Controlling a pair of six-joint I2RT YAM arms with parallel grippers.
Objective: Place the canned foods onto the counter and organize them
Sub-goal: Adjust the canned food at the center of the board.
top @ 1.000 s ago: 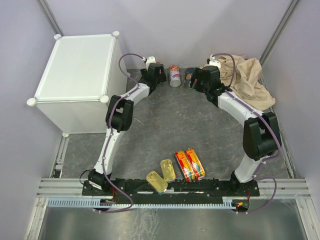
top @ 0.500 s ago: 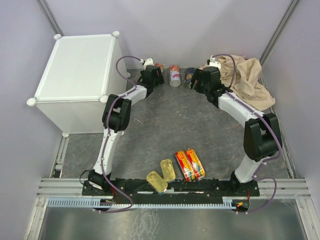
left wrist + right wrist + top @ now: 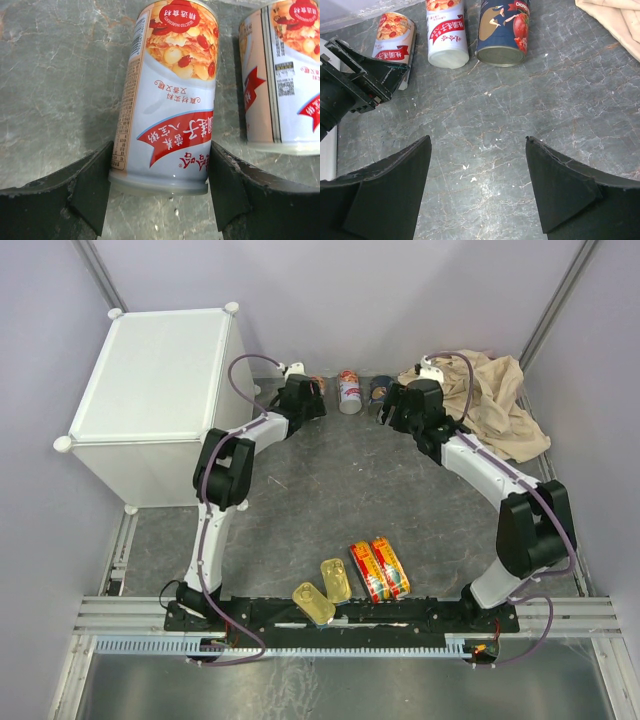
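Seven tins counted, none yet on the large white cube-shaped cabinet that served as counter at the far-left corner of the grey marbled tabletop. Left gripper was at the far edge, jaws part-open and pressed against both flanks of a white-and-red cylindrical tin. That tin lay on its side, long axis horizontal, and appeared to rest on the tabletop. Second white-and-red tin lay just beside it on the right, a narrow gap between them. Dark cylindrical tin with a red label came next along the same edge. Right gripper hovered over bare tabletop short of that dark tin, jaws wide, holding nothing. Key relation: the cabinet lay to the left of the gripped tin, its top panel well above the tin, and the left arm was the nearer arm, its elbow close by the cabinet's right wall. Judged the coming move a straight lift, then a swing left over the panel's rim. That wall and its corner knob looked the likeliest obstruction, and a tilted lift could knock the neighbouring tin. Two red-yellow oblong flat tins and two gold rectangular tins lay at the near edge between the arm bases. Beige cloth was heaped at the far-right corner, off that path.
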